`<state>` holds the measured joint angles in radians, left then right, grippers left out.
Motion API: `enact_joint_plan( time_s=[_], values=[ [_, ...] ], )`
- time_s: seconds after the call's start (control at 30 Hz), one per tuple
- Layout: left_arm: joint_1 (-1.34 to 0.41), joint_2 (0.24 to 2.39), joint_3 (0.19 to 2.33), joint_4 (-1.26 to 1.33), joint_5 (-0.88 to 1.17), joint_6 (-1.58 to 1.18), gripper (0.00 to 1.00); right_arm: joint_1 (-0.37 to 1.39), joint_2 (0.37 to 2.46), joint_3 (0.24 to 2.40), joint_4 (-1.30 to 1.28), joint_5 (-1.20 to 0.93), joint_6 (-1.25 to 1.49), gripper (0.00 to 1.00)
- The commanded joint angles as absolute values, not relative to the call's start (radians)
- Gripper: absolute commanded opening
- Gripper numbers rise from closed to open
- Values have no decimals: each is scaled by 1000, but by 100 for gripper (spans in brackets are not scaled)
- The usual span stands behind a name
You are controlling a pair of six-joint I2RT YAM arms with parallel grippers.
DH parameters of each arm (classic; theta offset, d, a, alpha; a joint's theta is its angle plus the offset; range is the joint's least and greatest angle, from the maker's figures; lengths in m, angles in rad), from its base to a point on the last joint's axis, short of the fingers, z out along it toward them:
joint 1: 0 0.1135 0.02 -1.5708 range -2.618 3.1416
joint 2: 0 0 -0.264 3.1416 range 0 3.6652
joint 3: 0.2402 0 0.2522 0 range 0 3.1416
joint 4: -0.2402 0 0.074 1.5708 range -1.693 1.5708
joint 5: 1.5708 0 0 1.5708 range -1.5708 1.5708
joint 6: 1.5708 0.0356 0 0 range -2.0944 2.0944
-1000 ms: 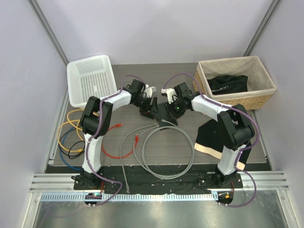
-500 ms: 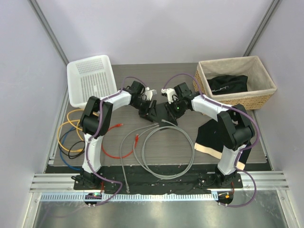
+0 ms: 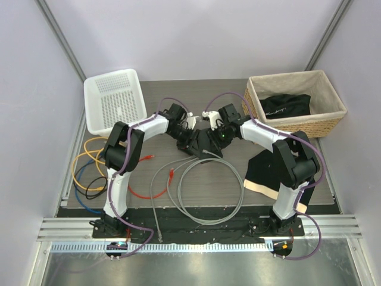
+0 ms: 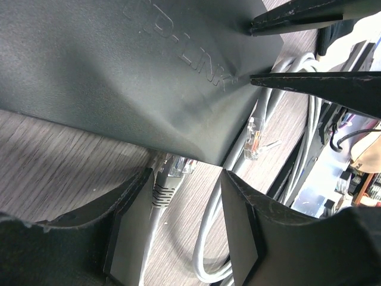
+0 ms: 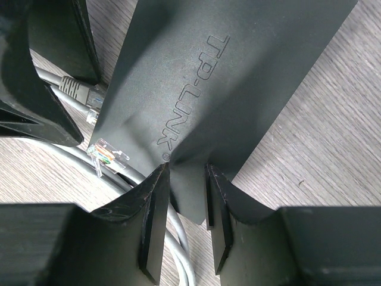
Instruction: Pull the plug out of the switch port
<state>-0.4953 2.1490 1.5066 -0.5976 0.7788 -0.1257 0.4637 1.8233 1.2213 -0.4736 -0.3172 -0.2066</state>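
Top view: the switch (image 3: 204, 142) is seen at the middle of the tabletop (image 3: 196, 95), between two arms that meet over it. The left hand (image 3: 189, 134) is placed at its left edge, the right hand (image 3: 209, 132) at its right. A grey cable (image 3: 211, 190) is coiled just near of it.

Left wrist view: the plug (image 4: 169, 173) is seated in the near edge of the switch, its grey boot trailing toward the camera. The left hand is half open. Its fingers (image 4: 128, 229) are set either side of the plug, one seemingly at the boot, the other apart; nothing is gripped. A second, loose plug (image 4: 255, 136) lies just right of it.

Right wrist view: the right hand is closed on one corner of the switch, which is pinched between its fingers.

Risk, as judged: if only the soft boot is squeezed, the latch may not be released and the whole switch could be dragged. With only a corner held, the box may be twisted or slipped out by the pull. The loose plug could be caught instead.
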Motion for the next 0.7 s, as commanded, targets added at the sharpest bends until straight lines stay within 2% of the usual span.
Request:
enact_joint_plan(
  time_s=[0.0,0.1,0.3,0.47,0.67],
  values=[
    [-500,2187,1512,-644,770,-78,54,471,1828,1180,-531,-296,-206,37],
    [-489,2212,1529,-650,830,-68,55,471,1828,1178,-528,-296,-206,37],
    [-486,2237,1551,-661,790,-61,54,471,1833,1178,-528,-296,-204,38],
    [-485,2240,1562,-669,746,-46,47,469,1832,1178,-525,-295,-204,37],
    [-485,2255,1580,-676,727,-34,43,471,1839,1181,-522,-293,-204,38]
  ],
)
